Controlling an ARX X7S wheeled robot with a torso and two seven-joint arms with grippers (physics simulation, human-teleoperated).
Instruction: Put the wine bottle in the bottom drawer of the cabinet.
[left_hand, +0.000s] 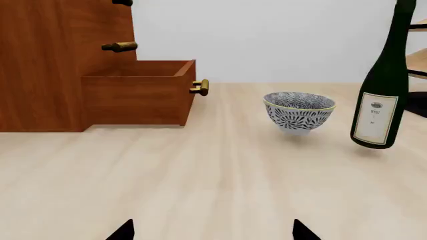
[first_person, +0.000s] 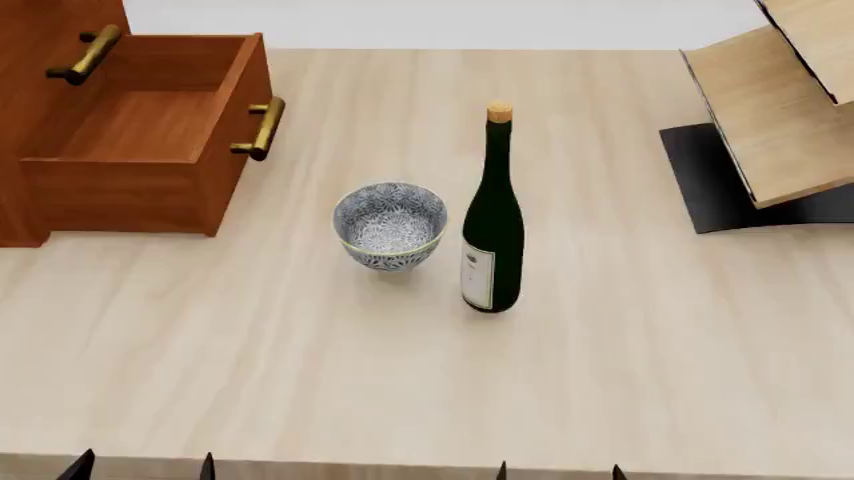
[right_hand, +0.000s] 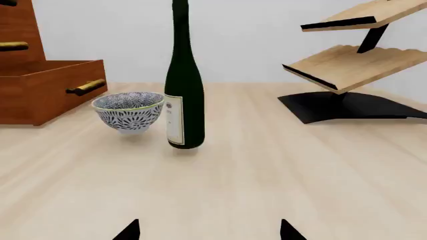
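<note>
The wine bottle (first_person: 493, 225) stands upright mid-table, dark green with a cork top and white label; it also shows in the left wrist view (left_hand: 383, 95) and the right wrist view (right_hand: 183, 95). The reddish-brown cabinet (first_person: 47, 25) stands at the far left. Its bottom drawer (first_person: 140, 130) is pulled open and empty, with a brass handle (first_person: 260, 128); it also shows in the left wrist view (left_hand: 137, 92). My left gripper (first_person: 140, 468) and right gripper (first_person: 561, 472) are both open and empty at the table's near edge, well short of the bottle.
A blue-white patterned bowl (first_person: 388, 225) sits just left of the bottle. A pale slanted wooden rack (first_person: 781, 110) on a black base stands at the far right. The light wood table (first_person: 427, 380) stretches between them.
</note>
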